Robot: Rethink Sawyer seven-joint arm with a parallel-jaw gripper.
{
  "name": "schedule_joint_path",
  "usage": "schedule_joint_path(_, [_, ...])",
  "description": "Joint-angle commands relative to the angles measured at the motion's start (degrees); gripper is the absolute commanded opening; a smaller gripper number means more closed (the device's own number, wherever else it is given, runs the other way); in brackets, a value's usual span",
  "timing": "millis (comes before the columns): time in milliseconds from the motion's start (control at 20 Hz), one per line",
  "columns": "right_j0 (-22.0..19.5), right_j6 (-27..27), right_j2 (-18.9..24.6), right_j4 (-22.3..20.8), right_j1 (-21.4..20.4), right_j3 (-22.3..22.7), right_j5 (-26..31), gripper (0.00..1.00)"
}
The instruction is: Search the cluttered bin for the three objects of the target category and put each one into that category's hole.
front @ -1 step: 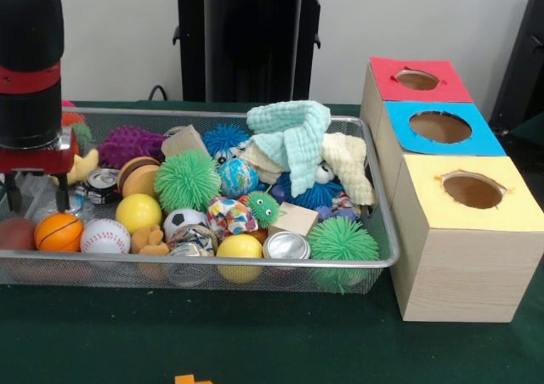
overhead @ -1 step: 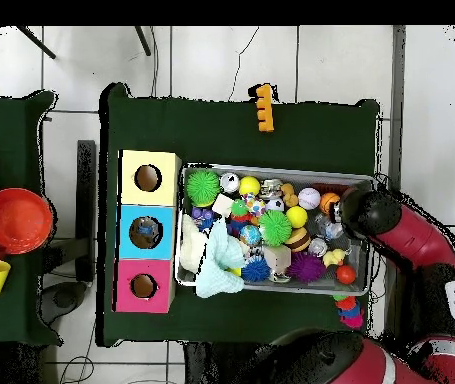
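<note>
The gripper (front @ -1 step: 38, 199) is being held spread, its two fingers pointing straight down with nothing pinched between them, at one end of the bin (front @ -1 step: 384, 256). Just below and in front of the tips, an orange ball (front @ -1 step: 58, 231) is lying, with a baseball (front @ -1 step: 105, 236) touching it on the side toward the boxes. Further that way, well apart from the gripper, three holes (front @ -1 step: 472, 189) are waiting beyond the bin's other end.
</note>
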Motion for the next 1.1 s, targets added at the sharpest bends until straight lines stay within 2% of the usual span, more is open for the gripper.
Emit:
schedule_joint_path(50, [-0.60,12.18,1.90,-0.76,-0.85,8.25,-1.64,1.00])
schedule_joint_path(750, [-0.56,12.47,1.93,-1.31,-1.48,11.48,-5.19,1.00])
schedule_joint_path(1100, [-1.19,12.52,2.29,-1.22,0.54,11.24,-8.04,1.00])
